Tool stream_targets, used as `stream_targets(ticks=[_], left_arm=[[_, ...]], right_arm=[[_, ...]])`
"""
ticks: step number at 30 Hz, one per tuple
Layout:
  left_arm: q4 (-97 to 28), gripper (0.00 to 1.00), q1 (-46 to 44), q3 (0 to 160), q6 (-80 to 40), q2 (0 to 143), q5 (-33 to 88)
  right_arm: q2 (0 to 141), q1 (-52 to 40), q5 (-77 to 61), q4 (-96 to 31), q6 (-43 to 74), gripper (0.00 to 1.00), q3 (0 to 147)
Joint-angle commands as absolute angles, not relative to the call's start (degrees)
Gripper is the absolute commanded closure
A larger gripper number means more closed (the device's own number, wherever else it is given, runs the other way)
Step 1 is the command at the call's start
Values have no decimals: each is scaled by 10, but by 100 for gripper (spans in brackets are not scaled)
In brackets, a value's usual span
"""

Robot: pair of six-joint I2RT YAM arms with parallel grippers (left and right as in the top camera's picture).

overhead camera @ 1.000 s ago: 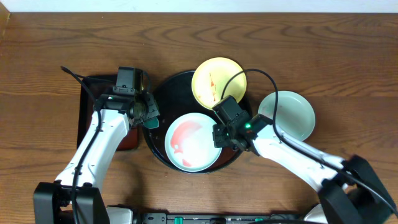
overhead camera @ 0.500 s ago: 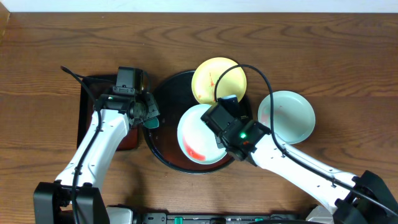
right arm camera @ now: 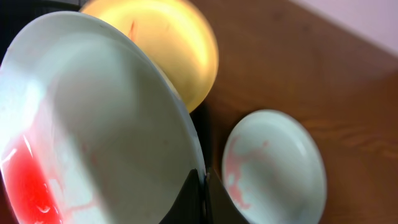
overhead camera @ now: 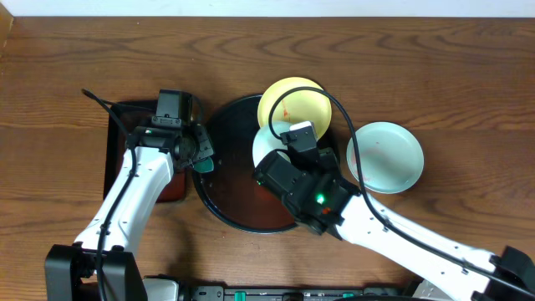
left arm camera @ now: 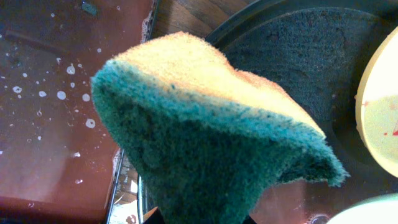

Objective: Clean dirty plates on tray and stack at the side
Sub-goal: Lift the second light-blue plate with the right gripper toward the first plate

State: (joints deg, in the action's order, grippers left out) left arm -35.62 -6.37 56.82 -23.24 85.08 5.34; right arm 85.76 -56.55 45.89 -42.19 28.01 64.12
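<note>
My right gripper [right arm camera: 202,186] is shut on the rim of a pale mint-blue plate [right arm camera: 93,124] smeared with red sauce, holding it tilted up above the round black tray [overhead camera: 219,188]; overhead only its edge [overhead camera: 266,144] shows beside my arm. A pale yellow plate [overhead camera: 292,102] with red streaks sits on the tray's far rim, also in the right wrist view [right arm camera: 168,43]. A second mint-blue plate [overhead camera: 386,156] lies on the wood to the right. My left gripper [overhead camera: 199,155] is shut on a green-and-yellow sponge [left arm camera: 205,143] at the tray's left edge.
A rectangular dark tray [overhead camera: 117,150] with wet spots lies left of the round tray, under my left arm. Brown wood-grain tabletop [overhead camera: 435,75] surrounds everything.
My right gripper has lifted the sauce-smeared mint-blue plate off the tray and tilted it upright, moving up over the tray. The left arm has not moved.
</note>
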Motion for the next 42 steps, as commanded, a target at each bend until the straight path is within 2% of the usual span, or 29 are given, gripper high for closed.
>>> stream_targets(ticks=[1,13,31,39,42], left_arm=[[-356,92,-62,563,-223,855,42],[-356,92,-62,563,-223,855,42],[-356,92,-62,563,-223,855,42],[-356,92,-62,563,-223,855,42],[-356,92,-62,563,-223,855,42]], right_arm=[[828,-578,552,-421,272,99,660],[821,-593,630,-420,130,99,660],[821,-666,839,-396,130,99,660],[821,-668,836,-394,160,99,660],[821,-662,771,-395,183,99,659]])
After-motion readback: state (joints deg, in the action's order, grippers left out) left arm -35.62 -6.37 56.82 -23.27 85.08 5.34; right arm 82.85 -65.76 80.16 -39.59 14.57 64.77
